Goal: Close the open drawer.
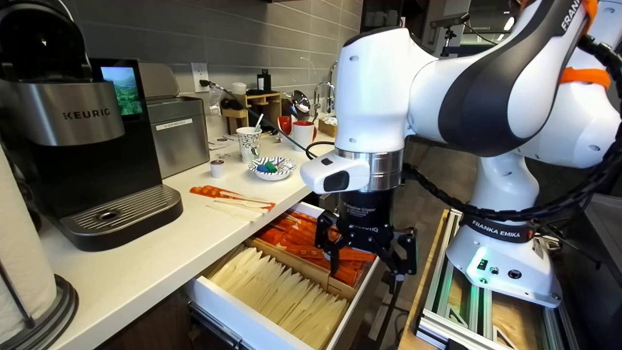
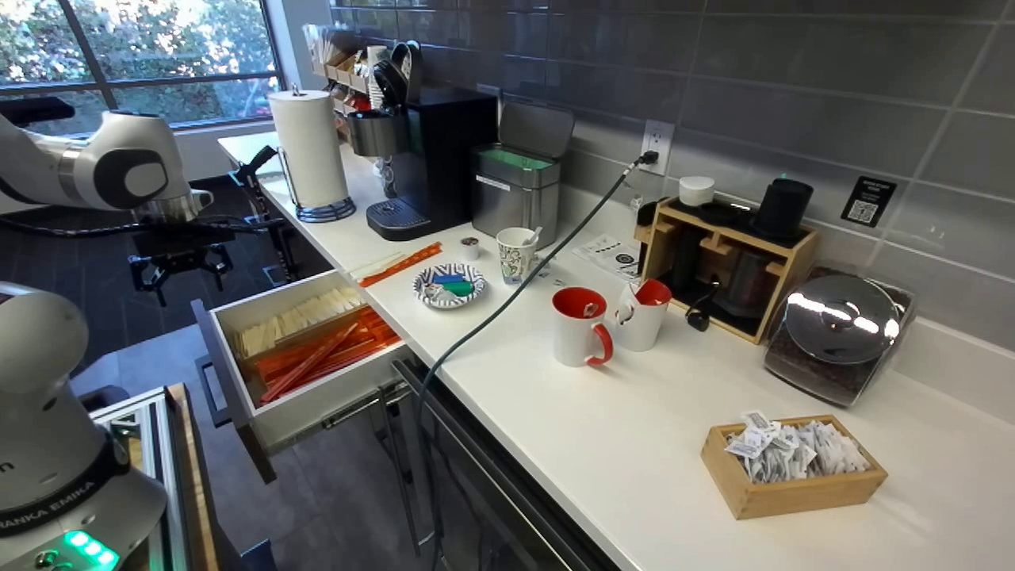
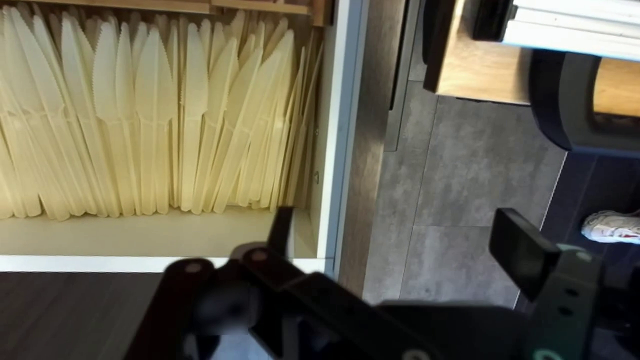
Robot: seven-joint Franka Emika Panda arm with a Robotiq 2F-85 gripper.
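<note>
The drawer stands pulled out under the counter, with its white side showing in both exterior views (image 1: pixel 257 313) (image 2: pixel 337 403) and its front rim in the wrist view (image 3: pixel 334 125). Its dark front panel (image 2: pixel 230 357) carries a dark handle (image 2: pixel 209 390). It holds pale wooden knives (image 1: pixel 282 291) and orange-red packets (image 2: pixel 317 357). My gripper (image 1: pixel 367 273) is open and empty, pointing down. In an exterior view the gripper (image 2: pixel 190 293) hangs beyond the drawer's front corner. In the wrist view the gripper (image 3: pixel 395 215) has its left finger over that corner and its right finger over the floor.
The white counter (image 1: pixel 146 272) carries a coffee machine (image 1: pixel 97 170), a patterned plate (image 2: pixel 428 295), red-and-white mugs (image 2: pixel 575 329) and a paper towel roll (image 2: pixel 309 151). A cord (image 2: pixel 515 297) hangs over the counter's edge. A person's shoe (image 3: pixel 612 227) shows on the floor.
</note>
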